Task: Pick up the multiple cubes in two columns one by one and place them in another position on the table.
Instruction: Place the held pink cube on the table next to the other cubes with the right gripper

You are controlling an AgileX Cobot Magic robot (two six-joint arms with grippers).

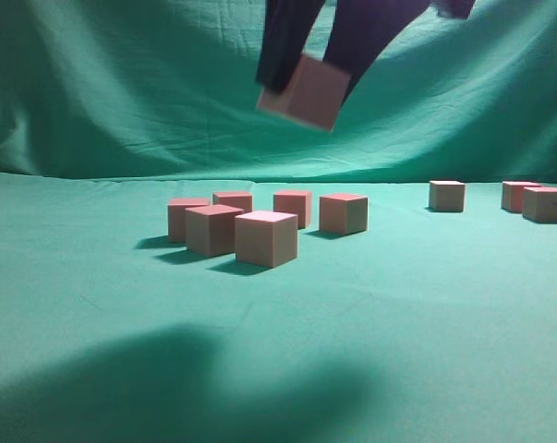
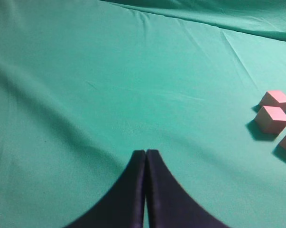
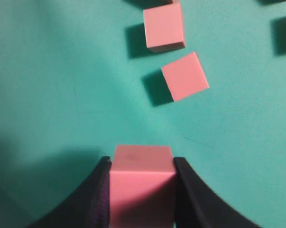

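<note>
High above the table (image 1: 426, 314), my right gripper (image 1: 306, 85) is shut on one pink cube (image 1: 311, 96), which hangs tilted. The right wrist view shows that cube (image 3: 142, 183) clamped between the two black fingers of the right gripper (image 3: 142, 164). Two more cubes (image 3: 164, 26) (image 3: 184, 76) lie on the cloth below it. Several cubes (image 1: 266, 237) stand in a close group at the table's middle left. Three others (image 1: 447, 196) stand apart at the far right. My left gripper (image 2: 146, 153) is shut and empty over bare cloth, with cubes (image 2: 272, 118) at that view's right edge.
A wrinkled green cloth backdrop (image 1: 121, 83) hangs behind the table. A broad shadow (image 1: 167, 388) lies on the near left of the cloth.
</note>
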